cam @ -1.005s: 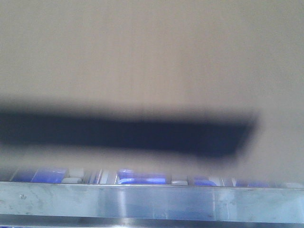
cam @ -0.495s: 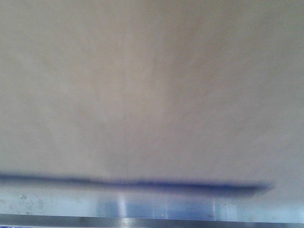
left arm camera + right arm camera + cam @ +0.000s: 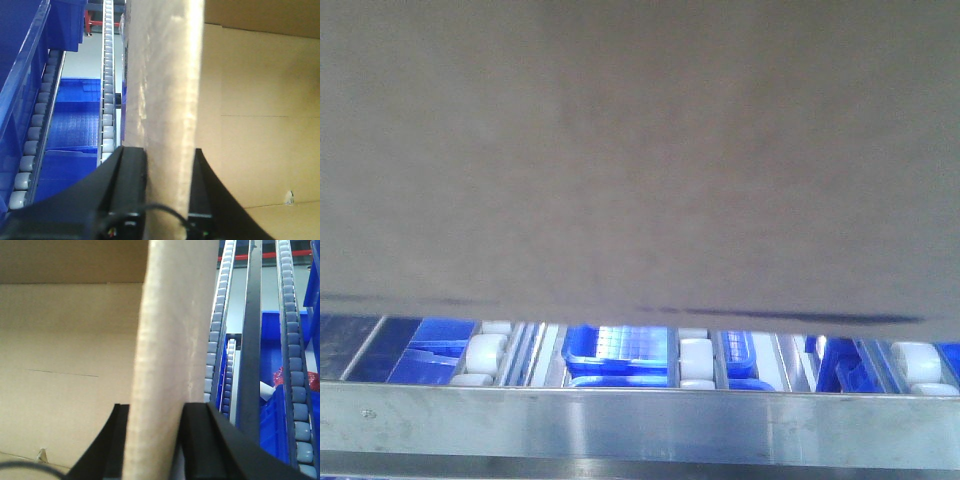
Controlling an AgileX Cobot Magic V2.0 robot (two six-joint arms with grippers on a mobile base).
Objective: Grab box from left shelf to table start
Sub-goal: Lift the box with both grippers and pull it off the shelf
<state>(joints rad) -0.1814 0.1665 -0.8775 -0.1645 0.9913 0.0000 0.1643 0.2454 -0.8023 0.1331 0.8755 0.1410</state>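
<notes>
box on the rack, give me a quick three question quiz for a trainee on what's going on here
1. True or false: the left jaws and right jaws each clamp a wall of the box.
2. In the front view, the bins seen below the box are: A red, B blue, C green.
3. Fill in: beside the clamped walls, the wrist views show tracks of grey ____.
Key: 1 true; 2 B; 3 rollers.

One large tan corrugated cardboard box [image 3: 640, 150]. One metal rack with a shiny steel front rail [image 3: 640, 425]. Three columns of white rollers [image 3: 695, 355] in the front view. At least three blue plastic bins [image 3: 615, 345]; exact number unclear. Two black grippers: left gripper [image 3: 167, 160], right gripper [image 3: 157, 415].
</notes>
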